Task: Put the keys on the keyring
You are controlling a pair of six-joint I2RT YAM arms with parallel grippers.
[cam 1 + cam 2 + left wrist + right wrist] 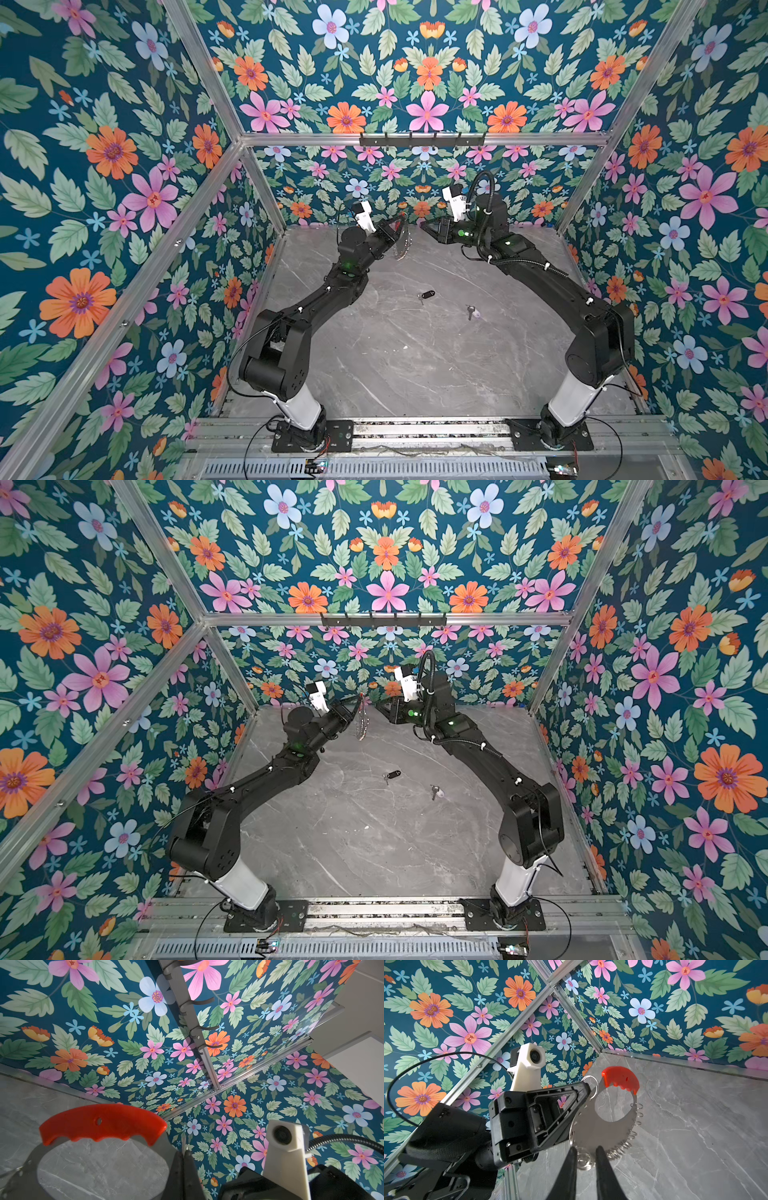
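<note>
Floral wallpaper covers the walls around a grey marble tabletop [415, 374]. Raised near its back edge, the left gripper [587, 1089] is clamped tight on the keyring [591, 1128], pinching its metal edge just beside the red grip [104, 1122]. The keyring hangs upright off the table, with small silver rings strung along its lower curve. The right gripper [585, 1148] points at that lower edge from the opposite side. Its jaws are narrowly parted, and one small ring [582, 1159] shows in the gap between them – whether they actually pinch it cannot be told.

Both keys lie flat on the marble, well apart from the grippers and nearer the middle of the table. In both top views the key with the lavender tag [473, 311] sits right of the key with the black tag [426, 295] – close together but not touching.
</note>
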